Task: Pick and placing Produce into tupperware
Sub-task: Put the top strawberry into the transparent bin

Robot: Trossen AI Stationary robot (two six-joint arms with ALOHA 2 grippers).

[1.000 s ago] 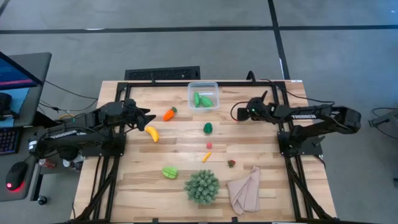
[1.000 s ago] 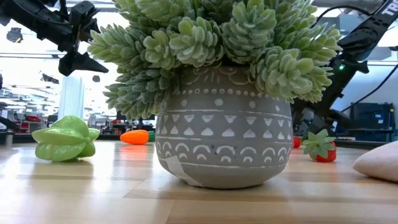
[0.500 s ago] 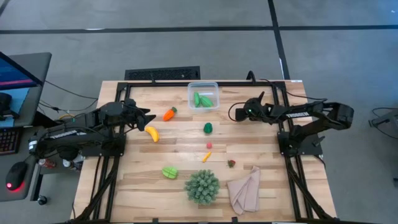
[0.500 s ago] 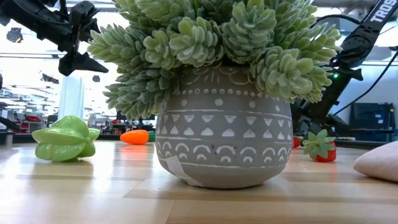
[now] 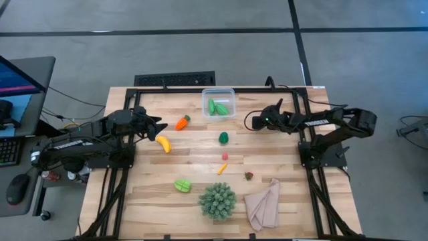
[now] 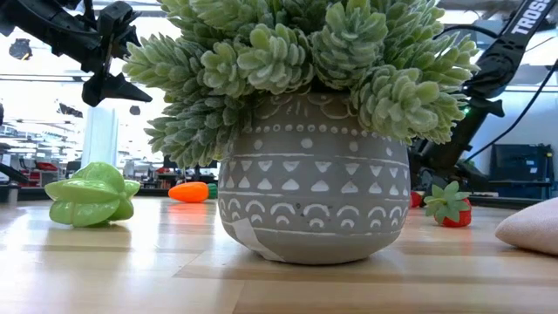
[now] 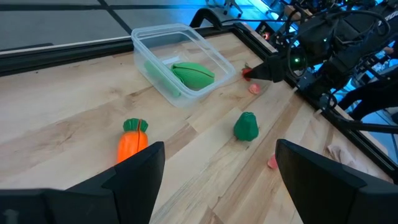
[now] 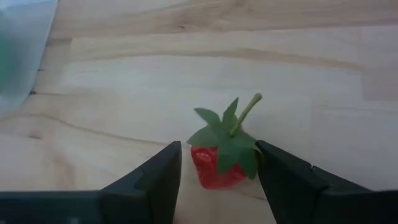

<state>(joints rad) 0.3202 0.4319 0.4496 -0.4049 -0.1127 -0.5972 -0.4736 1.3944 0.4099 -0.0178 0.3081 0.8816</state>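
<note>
My right end effector point(image 8: 217, 180), right of the tupperware point(image 5: 219, 103), straddles a strawberry point(image 8: 222, 153), fingers apart, not yet gripping.

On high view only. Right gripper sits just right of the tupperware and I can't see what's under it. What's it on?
Observer: A strawberry. The right wrist view shows it standing on the table, stem up, between the right gripper's fingers.
Operator: Gripped?
Observer: Not yet. A gap shows between one finger and the berry, and the berry sits on the wood.
Operator: Left arm?
Observer: The left gripper is open and empty, above the table near the carrot.
</note>
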